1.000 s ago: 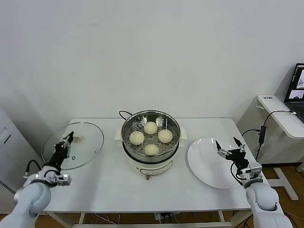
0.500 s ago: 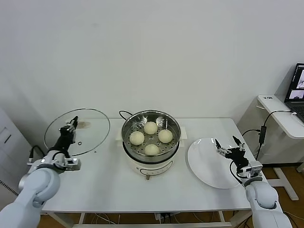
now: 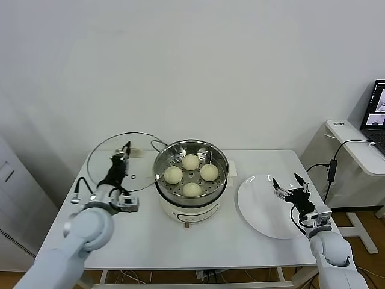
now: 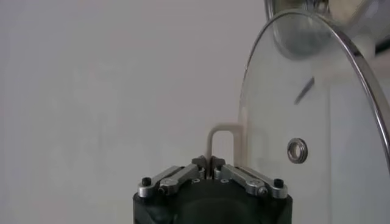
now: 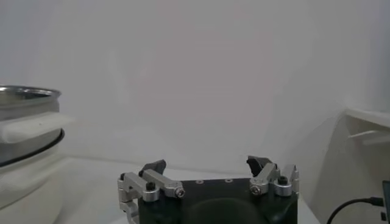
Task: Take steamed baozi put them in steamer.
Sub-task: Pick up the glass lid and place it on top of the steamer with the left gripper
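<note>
Several cream-white steamed baozi (image 3: 190, 161) lie on the hole-dotted floor of the shiny steamer (image 3: 191, 143) at the table's middle. My left gripper (image 3: 124, 149) is shut on the thin handle (image 4: 222, 137) of the round glass lid (image 3: 141, 165), holding it tilted in the air just left of the steamer. In the left wrist view the lid (image 4: 341, 122) stands beside my left gripper (image 4: 209, 163). My right gripper (image 3: 287, 183) hovers open with nothing in it above the white plate (image 3: 264, 211). The right wrist view shows the right gripper (image 5: 207, 163) and the steamer's side (image 5: 24, 97).
The steamer sits on a white cooker base (image 3: 186, 212), its thin loop handle at the back. A side table (image 3: 355, 141) with a laptop (image 3: 376, 108) stands at the right. A cable (image 3: 329, 170) hangs off the table's right edge.
My left gripper has carried the glass lid up off the table's left end and rightward, close to the steamer. The right gripper has stayed over the plate.
</note>
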Available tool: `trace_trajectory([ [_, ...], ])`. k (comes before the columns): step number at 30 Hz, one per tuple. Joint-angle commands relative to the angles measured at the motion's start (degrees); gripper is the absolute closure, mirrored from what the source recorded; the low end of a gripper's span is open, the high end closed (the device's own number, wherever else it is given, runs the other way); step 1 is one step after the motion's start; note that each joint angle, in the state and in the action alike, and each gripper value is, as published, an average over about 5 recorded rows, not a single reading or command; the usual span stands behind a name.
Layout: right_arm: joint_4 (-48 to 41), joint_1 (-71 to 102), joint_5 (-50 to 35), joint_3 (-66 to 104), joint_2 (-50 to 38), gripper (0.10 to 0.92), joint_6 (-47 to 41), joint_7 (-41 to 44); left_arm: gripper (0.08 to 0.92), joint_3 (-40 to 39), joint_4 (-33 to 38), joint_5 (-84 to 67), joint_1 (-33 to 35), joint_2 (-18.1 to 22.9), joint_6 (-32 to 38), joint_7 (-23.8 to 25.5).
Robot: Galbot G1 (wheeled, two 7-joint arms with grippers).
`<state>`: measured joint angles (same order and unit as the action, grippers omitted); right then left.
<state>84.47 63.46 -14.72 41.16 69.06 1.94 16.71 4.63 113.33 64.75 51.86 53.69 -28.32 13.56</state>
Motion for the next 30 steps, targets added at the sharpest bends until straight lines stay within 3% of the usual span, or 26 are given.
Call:
trace_trajectory([
  [1,0.2,0.3,0.5,0.3,0.2,0.203,0.1,0.1,0.895,-9.6,-1.2,4.7,-5.4,5.5,-4.5,1.6],
  [17,0.7,0.9,1.5,0.9,0.6,0.203,0.2,0.1,0.895,-12.4,-7.3,9.1,-6.8,16.0,-5.9,1.5],
  [30,0.5,1.2,1.5,1.6,1.1,0.203,0.1,0.5,0.895,-15.3,-11.9,10.4,-8.8,19.7,-5.5,0.1],
])
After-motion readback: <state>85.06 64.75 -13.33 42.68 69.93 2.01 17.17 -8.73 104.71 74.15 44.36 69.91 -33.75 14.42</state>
